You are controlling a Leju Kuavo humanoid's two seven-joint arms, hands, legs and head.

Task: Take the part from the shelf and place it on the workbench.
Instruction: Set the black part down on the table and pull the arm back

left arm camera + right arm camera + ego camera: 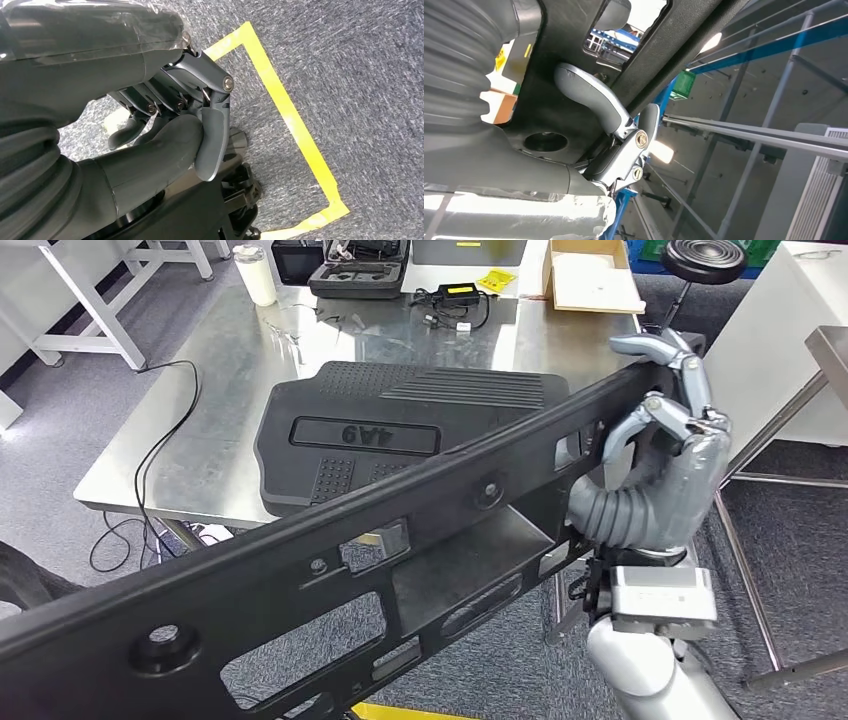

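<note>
Right hand [668,455] is clamped on my long black part [330,570], its fingers hooked over the upper edge. Left hand [175,130] curls shut around nothing. Matte, slotted bar runs diagonally above the steel worktop [220,390], near its front edge. Ribbed cover [400,430] reads "4A9" upside down.

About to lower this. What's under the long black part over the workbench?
Under the long black part: the steel workbench near edge, with a black moulded cover lying on it. The cover's near edge is covered by the part.
</note>
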